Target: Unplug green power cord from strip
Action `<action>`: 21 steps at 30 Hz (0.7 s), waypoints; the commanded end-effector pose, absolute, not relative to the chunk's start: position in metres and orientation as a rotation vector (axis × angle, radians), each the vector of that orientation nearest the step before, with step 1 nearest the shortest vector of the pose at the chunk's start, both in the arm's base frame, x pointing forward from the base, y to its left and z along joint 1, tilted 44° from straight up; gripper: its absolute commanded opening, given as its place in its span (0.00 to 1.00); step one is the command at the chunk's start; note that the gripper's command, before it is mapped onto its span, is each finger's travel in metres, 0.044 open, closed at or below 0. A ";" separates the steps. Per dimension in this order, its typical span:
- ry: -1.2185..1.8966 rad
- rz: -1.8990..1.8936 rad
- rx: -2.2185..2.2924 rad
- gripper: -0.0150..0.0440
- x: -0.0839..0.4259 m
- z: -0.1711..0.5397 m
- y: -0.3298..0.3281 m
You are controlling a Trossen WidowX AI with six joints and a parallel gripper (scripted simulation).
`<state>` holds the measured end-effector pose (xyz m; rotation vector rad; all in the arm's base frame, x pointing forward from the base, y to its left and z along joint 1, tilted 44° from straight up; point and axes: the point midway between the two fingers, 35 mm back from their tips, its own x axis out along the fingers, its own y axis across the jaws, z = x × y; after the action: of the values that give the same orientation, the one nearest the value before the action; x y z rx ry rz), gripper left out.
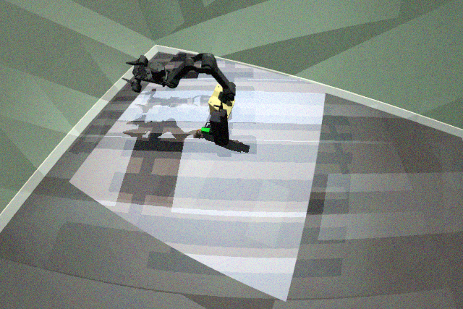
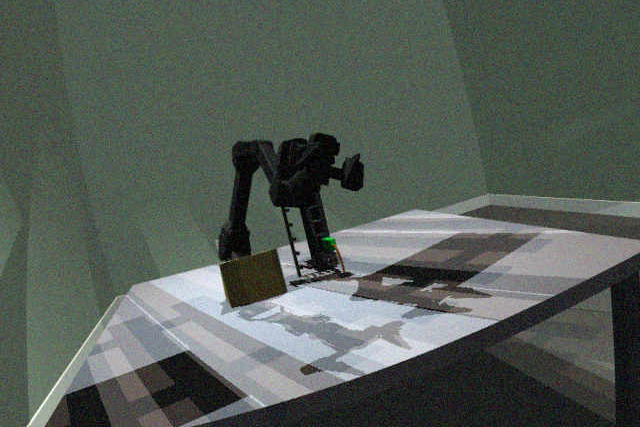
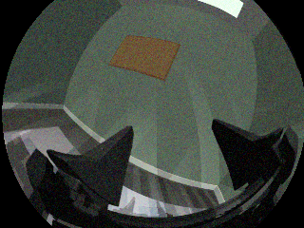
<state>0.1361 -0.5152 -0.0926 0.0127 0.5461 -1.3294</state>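
Bright green power-cord plug (image 2: 327, 243) stands seated on the dark power strip (image 2: 320, 263) mid-counter beside the tan block (image 2: 253, 277), at 6 o'clock from the raised black gripper (image 3: 171, 152), whose jaws gape wide, holding nothing.

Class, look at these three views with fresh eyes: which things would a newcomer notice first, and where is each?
The black arm arches over the far part of the patchwork table. A bright green plug stands out below it, with an orange cord curving down to the table. Close by, a yellowish box sits tilted on the surface, and the wrist view shows the tool open, its fingers empty against the green wall.
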 end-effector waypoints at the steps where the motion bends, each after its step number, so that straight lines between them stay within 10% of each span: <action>1: 0.549 -1.322 0.021 0.89 0.138 -0.093 -0.514; 9: 0.699 -1.034 0.428 0.53 0.216 -0.121 -0.455; 21: 1.049 -0.733 1.072 0.53 0.276 -0.109 -0.304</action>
<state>0.2575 -0.3657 -0.1269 0.8130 0.9081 -0.8307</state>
